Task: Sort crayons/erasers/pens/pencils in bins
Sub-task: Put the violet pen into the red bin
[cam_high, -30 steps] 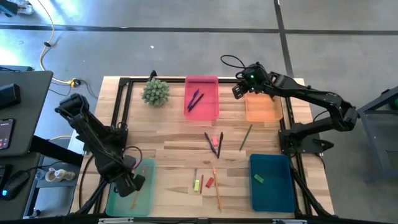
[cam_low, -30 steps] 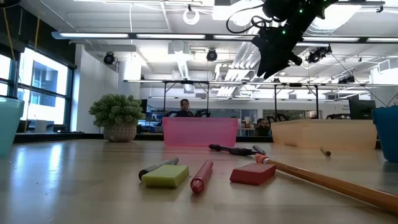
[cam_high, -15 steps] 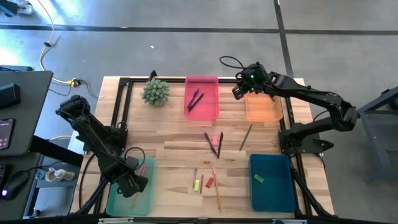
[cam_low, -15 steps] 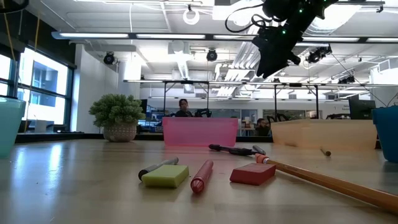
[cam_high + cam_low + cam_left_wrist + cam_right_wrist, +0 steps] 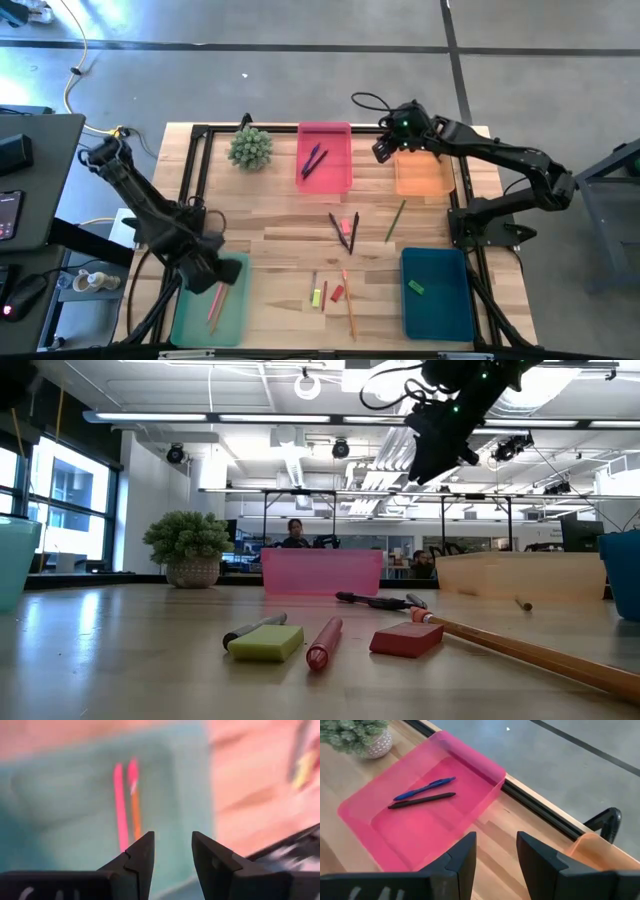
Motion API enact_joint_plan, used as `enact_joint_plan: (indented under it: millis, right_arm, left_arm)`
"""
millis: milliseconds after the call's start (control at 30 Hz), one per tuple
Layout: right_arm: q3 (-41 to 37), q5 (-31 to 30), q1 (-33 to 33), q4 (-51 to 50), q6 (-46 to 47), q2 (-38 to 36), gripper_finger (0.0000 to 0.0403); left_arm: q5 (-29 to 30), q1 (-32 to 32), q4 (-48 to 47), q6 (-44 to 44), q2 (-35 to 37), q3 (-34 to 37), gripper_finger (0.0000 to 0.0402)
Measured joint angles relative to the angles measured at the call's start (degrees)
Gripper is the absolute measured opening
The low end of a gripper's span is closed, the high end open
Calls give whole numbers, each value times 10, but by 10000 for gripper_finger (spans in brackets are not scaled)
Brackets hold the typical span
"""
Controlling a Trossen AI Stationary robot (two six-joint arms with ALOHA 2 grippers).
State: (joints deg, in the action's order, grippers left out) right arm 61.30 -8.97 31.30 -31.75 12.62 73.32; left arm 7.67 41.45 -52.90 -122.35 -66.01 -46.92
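Note:
My left gripper (image 5: 226,272) (image 5: 172,837) stands open over the far end of the pale green bin (image 5: 190,318), nothing between its fingers. In the bin a pink pencil (image 5: 120,810) and an orange pencil (image 5: 135,807) lie side by side. My right gripper (image 5: 383,148) (image 5: 495,837) hangs open, high between the pink bin (image 5: 325,175) and the orange bin (image 5: 422,175). Two pens (image 5: 422,794) lie in the pink bin. Loose on the table are pens (image 5: 345,232), an orange pencil (image 5: 349,302), a yellow-green eraser (image 5: 316,297) and a red eraser (image 5: 337,293).
A dark blue bin (image 5: 437,300) at the near right holds a green eraser (image 5: 415,288). An olive stick (image 5: 395,221) lies mid-table. A potted plant (image 5: 250,148) stands at the far left. A black frame (image 5: 195,190) edges the table.
My left gripper has let go of the pink pencil, which now lies in the pale green bin beside the orange one. The gripper has then drawn up and toward the table's far edge.

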Motion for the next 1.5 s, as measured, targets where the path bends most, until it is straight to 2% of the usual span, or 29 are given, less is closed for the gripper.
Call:
enact_joint_plan:
  millis: [100, 233, 400, 633, 933, 1067, 1300, 1500]
  right_arm:
    - [7, 0, -14, -2, 1, 0, 133]
    - [23, 0, -39, -3, 5, 0, 133]
    - [40, 0, -73, -6, 35, 0, 133]
    - [60, -1, -120, -6, 55, 0, 133]
    - [128, -49, -178, -7, 75, 9, 133]
    - [162, -50, -200, -19, 114, 35, 133]
    - [196, -46, -246, -77, 216, 102, 133]
    - [197, -27, -290, -115, 321, 157, 133]
  left_arm:
    - [84, -18, -32, 8, 33, 0, 118]
    - [175, -61, -49, 65, 61, 0, 117]
    - [214, -139, -43, 188, 72, 0, 117]
    - [206, -271, -38, 375, 75, 0, 117]
    - [101, -456, -23, 633, 74, 0, 117]
    - [80, -530, -9, 734, 74, 0, 117]
    - [11, -629, 10, 827, 74, 0, 117]
    - [-1, -662, 9, 871, 74, 0, 117]
